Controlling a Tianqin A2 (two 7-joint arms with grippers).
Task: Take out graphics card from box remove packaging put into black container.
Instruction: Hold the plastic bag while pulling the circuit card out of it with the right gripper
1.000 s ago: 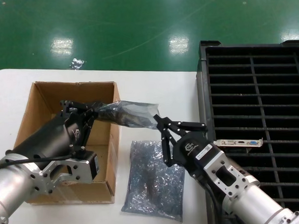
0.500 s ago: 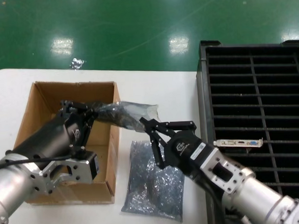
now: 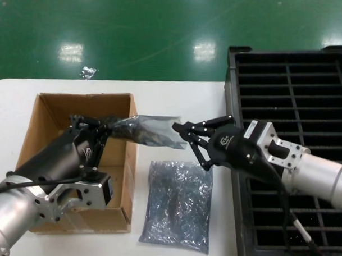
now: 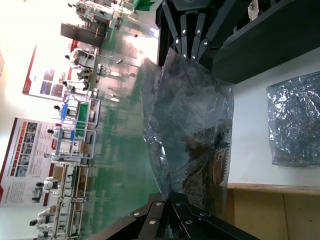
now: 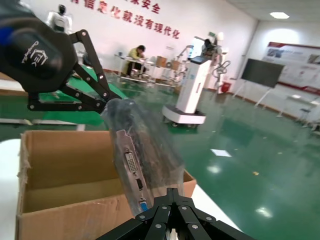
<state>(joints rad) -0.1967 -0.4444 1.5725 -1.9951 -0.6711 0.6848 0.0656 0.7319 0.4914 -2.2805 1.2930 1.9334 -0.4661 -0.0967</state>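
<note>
Both jaws gripped the translucent crinkly plastic bag (image 3: 146, 130) holding the dark graphics card (image 5: 135, 172) — left gripper (image 3: 98, 129), right gripper (image 3: 185, 130); uneven pulling risked tearing it, or the card dropping.

You had a white worktop (image 3: 175, 94) with a rounded far-left corner, set over a green floor (image 3: 156, 27). The box (image 3: 47, 118) sat on its left part, open side up. Just beside the box, on the bare white surface, an empty-looking grey-blue bag (image 3: 176, 203) lay flat and crinkled. The black container (image 3: 293, 90) took up the right side, its near wall seemingly against the worktop's right edge.
</note>
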